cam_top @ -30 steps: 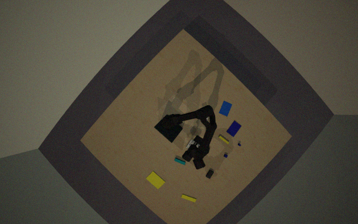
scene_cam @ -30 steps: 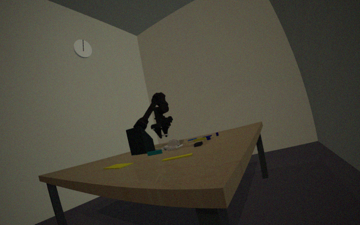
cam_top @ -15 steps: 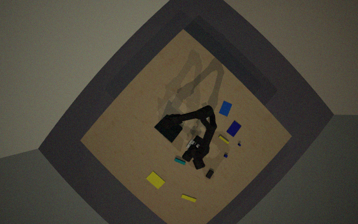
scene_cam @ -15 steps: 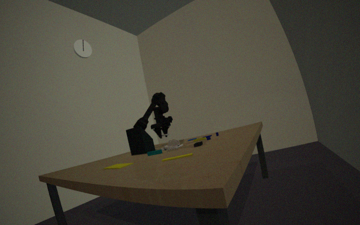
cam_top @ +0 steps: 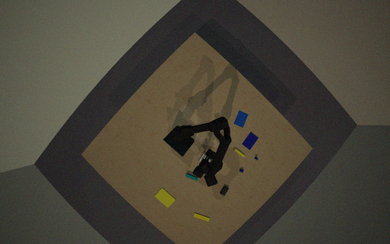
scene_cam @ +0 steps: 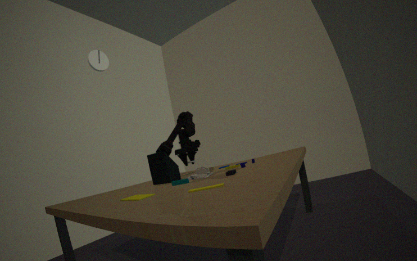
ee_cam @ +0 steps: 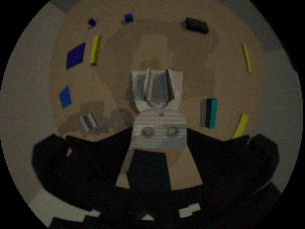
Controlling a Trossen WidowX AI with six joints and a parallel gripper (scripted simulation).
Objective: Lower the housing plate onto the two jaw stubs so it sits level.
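In the wrist view we see the housing plate point(ee_cam: 159, 140) point(scene_cam: 190, 162) between the fingertips of our gripper point(ee_cam: 157, 130) point(scene_cam: 189, 162), its two holes facing the camera; from outside it is only a pale sliver. The fingers stand wide, gripping that plate above the table. Just beyond it, the wrist view shows a pale assembly point(ee_cam: 157, 88) point(scene_cam: 200, 174) with two upright walls; from overhead our arm point(cam_top: 223, 145) point(scene_cam: 172, 134) covers much of this spot, and we cannot tell whether the plate lines up with the stubs.

A teal block point(cam_top: 191, 176) point(scene_cam: 180, 181) point(ee_cam: 211, 113) lies near the assembly. In the exterior view, a yellow sheet point(cam_top: 165, 197) point(scene_cam: 137, 197) lies near left, and a black block point(cam_top: 224, 190) point(scene_cam: 230, 172) point(ee_cam: 196, 26) lies right of the assembly.

The wooden table point(cam_top: 123, 145) point(scene_cam: 171, 212) stands in a dim room, with a round clock point(scene_cam: 94, 60) on the left wall.
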